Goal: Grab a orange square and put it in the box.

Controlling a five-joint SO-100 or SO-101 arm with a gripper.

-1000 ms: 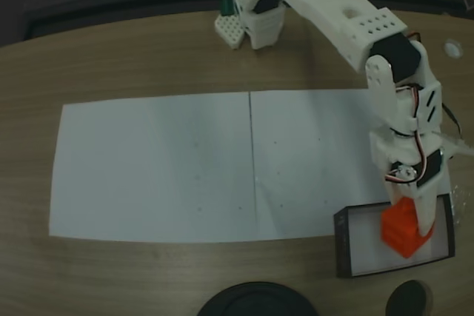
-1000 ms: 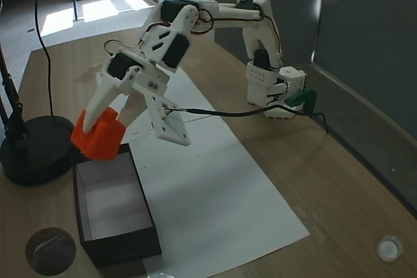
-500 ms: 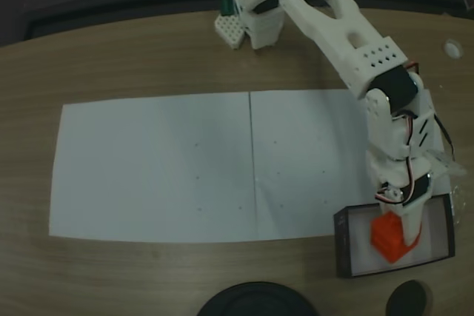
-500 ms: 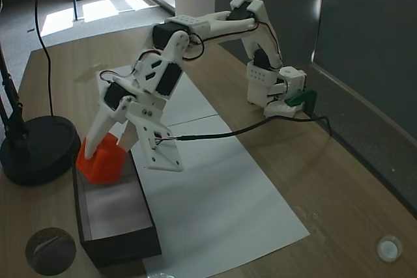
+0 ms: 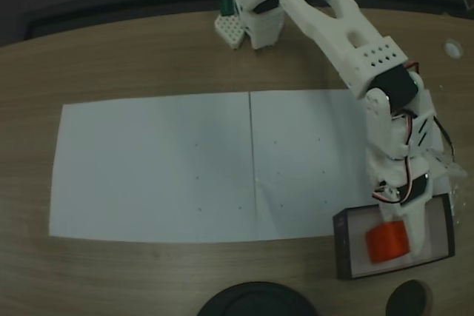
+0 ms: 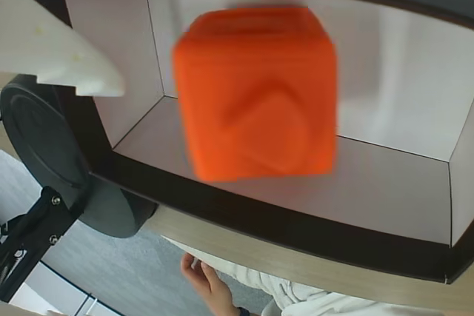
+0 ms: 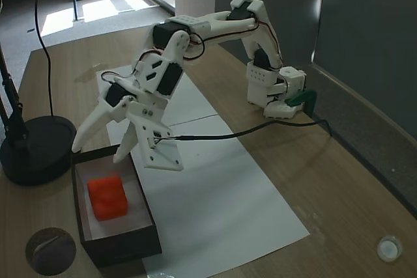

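I see white paper sheets (image 5: 163,168) on the wood-grain counter (image 7: 339,180), with a round black base (image 7: 32,148) just beside the box (image 7: 148,226). My hand (image 7: 98,141) hangs above the box's far end, fingers spread and holding nothing. The orange square (image 7: 107,196) sits inside the box on its white floor — below the hand and apart from it, blurred in the wrist view (image 6: 255,94). It's a rounded cube with a faint V mark; the box has thin dark walls.

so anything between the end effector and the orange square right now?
Nothing. In a fixed view the open end effector hangs above the orange square, which sits inside the box, with bare air between.
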